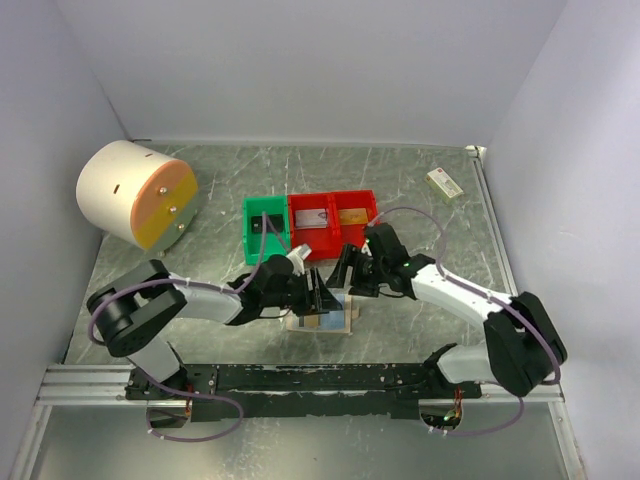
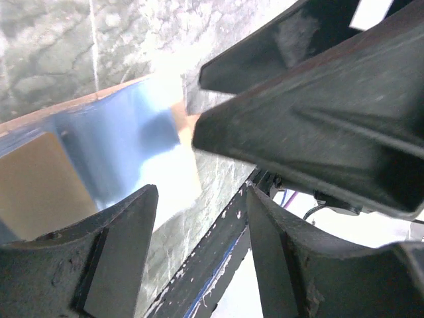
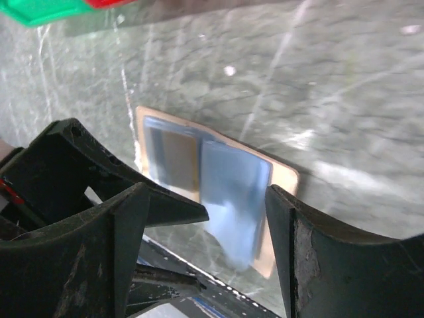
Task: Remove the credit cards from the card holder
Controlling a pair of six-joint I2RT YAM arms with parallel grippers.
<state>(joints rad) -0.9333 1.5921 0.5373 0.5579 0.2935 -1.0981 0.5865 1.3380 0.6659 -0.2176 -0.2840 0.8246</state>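
Even, bright light fills the top view, with soft shadows. In the left wrist view the holder (image 2: pixel 112 139) is smeared by blur, with white glare washing out its edge.

Robot test cell, laboratory type. Enclosure: plain white walls (image 1: pixel 300 60) on three sides of a table (image 1: pixel 400 180) with a grey-green marbled top, and two white-and-black robot arms, the left arm (image 1: pixel 190 300) and the right arm (image 1: pixel 470 300), with purple cables, mounted on a black rail (image 1: pixel 300 378) at the near edge. Staged props: green bin (image 1: pixel 265 228), red bins (image 1: pixel 333 218), cream drum (image 1: pixel 135 193), small box (image 1: pixel 444 183).
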